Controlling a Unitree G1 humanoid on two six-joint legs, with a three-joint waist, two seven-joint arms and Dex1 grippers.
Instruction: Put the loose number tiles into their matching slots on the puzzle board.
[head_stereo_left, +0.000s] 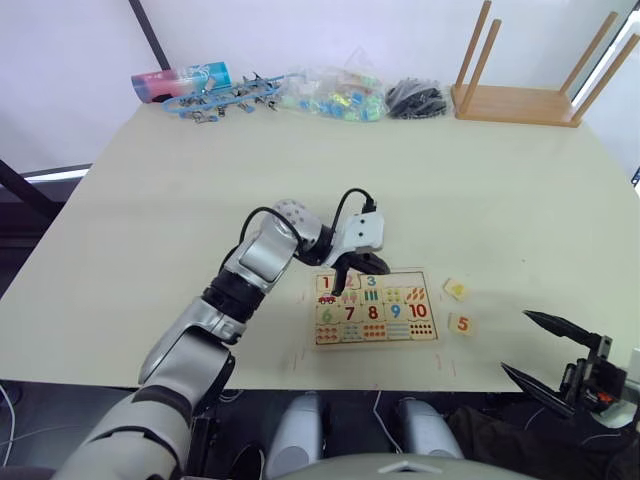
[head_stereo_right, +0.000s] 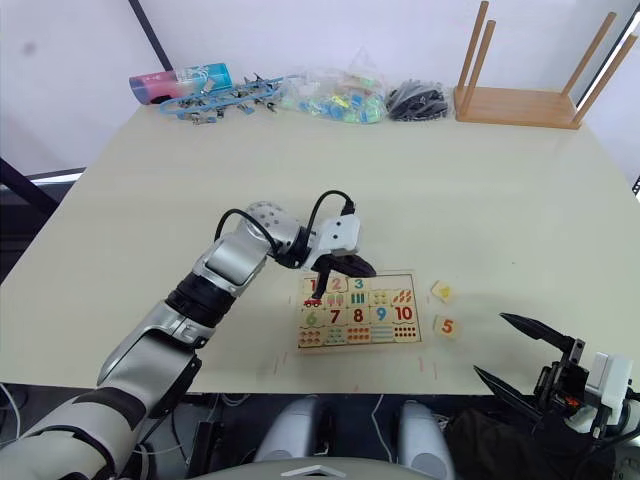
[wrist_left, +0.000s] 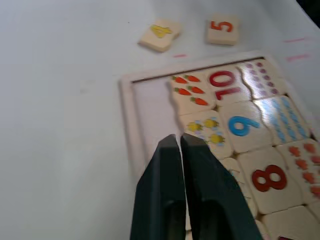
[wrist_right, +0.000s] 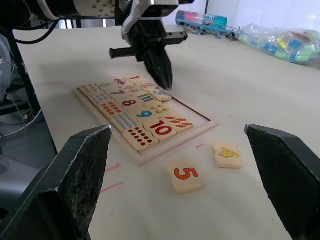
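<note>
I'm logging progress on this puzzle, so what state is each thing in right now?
Puzzle board: flat on the table, two top-row slots at its right end open.
Tile 4: loose on the table, right of the board.
Tile 5: loose, digit up, beside tile 4.
Left gripper: fingers shut, tips over the board.
Right gripper: open, holding nothing.
Stool: upturned.

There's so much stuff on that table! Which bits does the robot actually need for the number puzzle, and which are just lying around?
Needed:
puzzle board
4 tile
5 tile
empty slots
left gripper, shut, over the board

Lying about:
upturned wooden stool
bag of coloured pieces
black pile
blue clips
pink-and-blue tube
</note>
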